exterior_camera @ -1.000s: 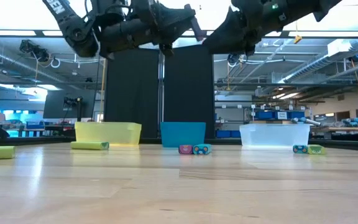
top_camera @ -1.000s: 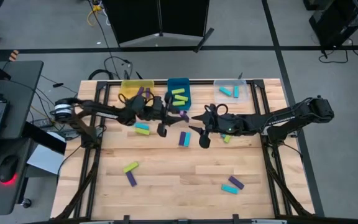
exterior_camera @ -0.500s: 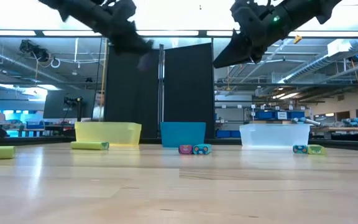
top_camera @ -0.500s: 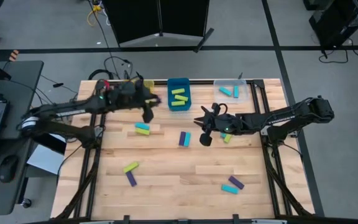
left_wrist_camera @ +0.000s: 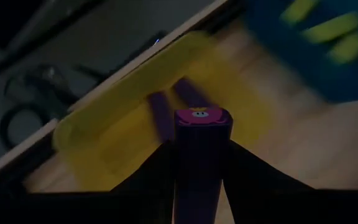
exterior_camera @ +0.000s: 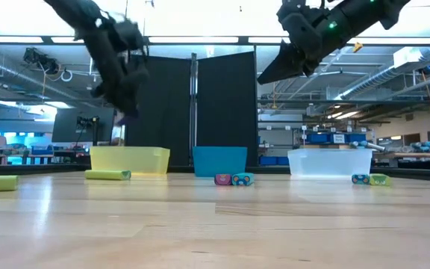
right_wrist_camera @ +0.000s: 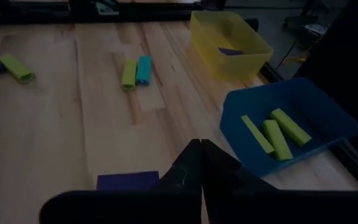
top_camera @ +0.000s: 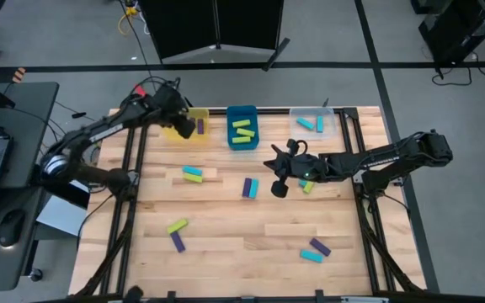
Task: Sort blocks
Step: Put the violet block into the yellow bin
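Risk: left gripper [left_wrist_camera: 201, 186], clamped on purple block [left_wrist_camera: 202, 155] above yellow bin [top_camera: 180, 123], releasing off-centre, block clipping rim; right gripper [right_wrist_camera: 201, 163] pinched empty.

Overhead view straight down, low view level across table, both sharing yellow bin [top_camera: 183, 115], perhaps blurred nearest.

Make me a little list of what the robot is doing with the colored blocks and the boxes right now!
left gripper: over the yellow bin, shut on a purple block
right gripper: shut, holding nothing, above the table near its middle
yellow bin: purple blocks inside
blue bin: three lime blocks inside
clear bin: cyan blocks inside
left to sort: several blocks lying loose on the table, such as a lime and cyan pair
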`<state>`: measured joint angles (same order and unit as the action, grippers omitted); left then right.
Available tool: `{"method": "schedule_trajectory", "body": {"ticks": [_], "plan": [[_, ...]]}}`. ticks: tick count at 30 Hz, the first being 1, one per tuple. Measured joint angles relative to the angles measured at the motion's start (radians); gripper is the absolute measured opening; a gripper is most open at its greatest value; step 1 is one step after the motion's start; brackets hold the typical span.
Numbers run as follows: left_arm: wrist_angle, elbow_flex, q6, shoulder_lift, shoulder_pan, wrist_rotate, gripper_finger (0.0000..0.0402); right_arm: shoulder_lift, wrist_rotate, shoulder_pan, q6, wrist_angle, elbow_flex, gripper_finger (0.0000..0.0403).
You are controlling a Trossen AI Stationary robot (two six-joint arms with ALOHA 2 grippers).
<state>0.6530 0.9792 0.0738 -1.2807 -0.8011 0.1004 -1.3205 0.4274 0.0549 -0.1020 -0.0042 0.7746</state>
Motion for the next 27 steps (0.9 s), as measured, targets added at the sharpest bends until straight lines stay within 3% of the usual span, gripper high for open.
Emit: {"method": "schedule_trajectory", "body": {"ticks": [11,27], "plan": [[-0.031,0.062,-0.054,-0.275,-0.186,-0.049,0.011,-0.001,-0.002,-0.007,-0.007,-0.031,0.0,0.0006],[-0.024,0.112,-0.044,-0.461,-0.208,-0.089,0.011,-0.002,-0.003,-0.007,-0.026,-0.059,0.0,0.001]]}}
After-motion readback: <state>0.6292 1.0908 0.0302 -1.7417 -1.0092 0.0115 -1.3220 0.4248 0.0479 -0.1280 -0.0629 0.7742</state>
